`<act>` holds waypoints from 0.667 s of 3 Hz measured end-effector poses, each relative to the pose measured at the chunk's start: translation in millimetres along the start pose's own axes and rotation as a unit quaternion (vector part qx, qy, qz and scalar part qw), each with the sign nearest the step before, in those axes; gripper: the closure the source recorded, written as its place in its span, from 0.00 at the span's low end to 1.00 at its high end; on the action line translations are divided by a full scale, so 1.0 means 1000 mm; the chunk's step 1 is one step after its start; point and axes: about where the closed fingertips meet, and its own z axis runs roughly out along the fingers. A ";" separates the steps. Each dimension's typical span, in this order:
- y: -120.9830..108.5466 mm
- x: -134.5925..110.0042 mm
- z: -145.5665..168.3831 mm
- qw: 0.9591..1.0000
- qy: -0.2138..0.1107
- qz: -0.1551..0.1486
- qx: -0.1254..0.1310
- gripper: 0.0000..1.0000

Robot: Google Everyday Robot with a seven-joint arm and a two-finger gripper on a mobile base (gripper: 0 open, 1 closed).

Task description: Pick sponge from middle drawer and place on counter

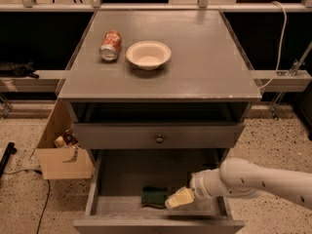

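**Sponge in the open middle drawer, gripper at its edge**

The sponge (155, 197) lies flat on the grey floor of the middle drawer (122, 177), dark green face up. It sits close to the drawer's front rim and roughly midway between the side walls. The drawer is pulled well out.

The gripper (179, 198) is down inside the same drawer, low over the floor and just to the picture's right of the sponge. Its pale yellow tip reaches the sponge's near edge. Whether the two touch cannot be told from this view; the jaws are wide open and hold nothing. The white arm (253, 182) comes in over the drawer's right wall.

Directly above the drawer is a closed drawer front (122, 136) with a small round knob. Over that is the bench (204, 57), which carries a cream bowl (148, 55) and a red can (110, 45) on its side, just beside each other. An open cardboard box (61, 160) stands on the speckled floor left of the drawer.
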 end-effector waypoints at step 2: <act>0.012 0.003 0.068 1.000 0.009 -0.011 0.010 0.00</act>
